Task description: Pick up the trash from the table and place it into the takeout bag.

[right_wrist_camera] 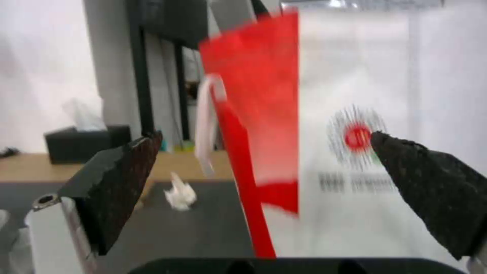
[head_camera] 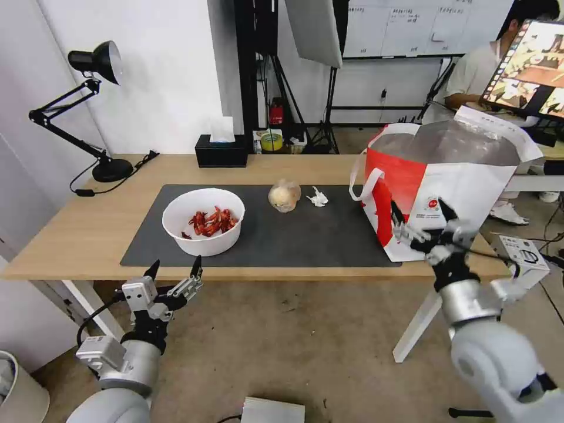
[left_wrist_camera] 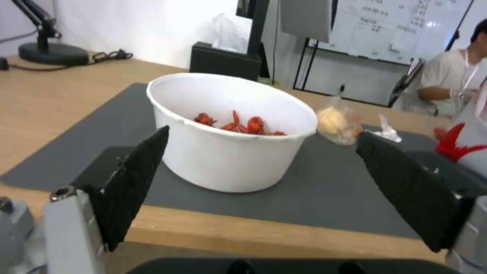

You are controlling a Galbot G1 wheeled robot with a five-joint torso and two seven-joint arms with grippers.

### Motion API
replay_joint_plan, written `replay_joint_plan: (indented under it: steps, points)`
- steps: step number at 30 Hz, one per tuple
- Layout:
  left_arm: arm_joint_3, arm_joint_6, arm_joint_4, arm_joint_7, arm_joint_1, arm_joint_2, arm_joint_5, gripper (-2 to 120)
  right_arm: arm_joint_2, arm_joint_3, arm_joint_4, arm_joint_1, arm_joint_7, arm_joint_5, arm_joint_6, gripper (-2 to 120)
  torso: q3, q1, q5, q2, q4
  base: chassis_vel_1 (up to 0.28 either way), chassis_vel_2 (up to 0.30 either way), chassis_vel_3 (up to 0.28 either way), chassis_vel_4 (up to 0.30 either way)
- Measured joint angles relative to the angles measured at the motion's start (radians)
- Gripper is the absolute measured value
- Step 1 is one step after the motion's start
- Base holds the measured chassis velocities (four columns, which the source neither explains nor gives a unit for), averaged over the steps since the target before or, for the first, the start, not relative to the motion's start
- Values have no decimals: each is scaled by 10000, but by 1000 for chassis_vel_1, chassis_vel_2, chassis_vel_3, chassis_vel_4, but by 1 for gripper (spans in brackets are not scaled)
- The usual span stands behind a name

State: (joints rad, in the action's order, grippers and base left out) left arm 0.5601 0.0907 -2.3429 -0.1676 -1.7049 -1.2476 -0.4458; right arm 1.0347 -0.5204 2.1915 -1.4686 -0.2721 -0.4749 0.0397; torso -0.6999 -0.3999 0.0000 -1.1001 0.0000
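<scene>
The bowl (head_camera: pixel 203 220) of shells sits on the mat at 10 o'clock from table centre, with the lump (head_camera: pixel 284 195) and tissue (head_camera: pixel 318 197) past it and the bag (head_camera: pixel 437 188) at 3 o'clock. The left gripper (head_camera: pixel 174 272), jaws apart, hangs just off the near edge facing the bowl; the right gripper (head_camera: pixel 422 221), also apart, hovers before the bag. This looks like the approach: next, reach forward and straddle the bowl's rim

White wall (head_camera: pixel 170 70), whiteboard (head_camera: pixel 411 26) (behind) — concrete floor (head_camera: pixel 305 341)

The light-wood table (head_camera: pixel 88 229) is carrying a dark grey mat (head_camera: pixel 282 235) (centred), a desk lamp (head_camera: pixel 108 167) at ten o'clock and a black tissue box (head_camera: pixel 221 151) at twelve.
</scene>
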Motion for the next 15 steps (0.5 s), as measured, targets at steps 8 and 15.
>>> replay_joint_plan:
  steps: [8,15]
  points:
    - [-41,-410,248,389,-309,-52,435,100,746,125,-7,-923,-147,1001,-145,100,0,0,-1,0,0,0,0,0,0]
    - [-166,-576,370,528,-312,-95,755,100,923,208,20,-1162,-122,1236,-177,100,0,-1,0,0,0,0,0,0,0]
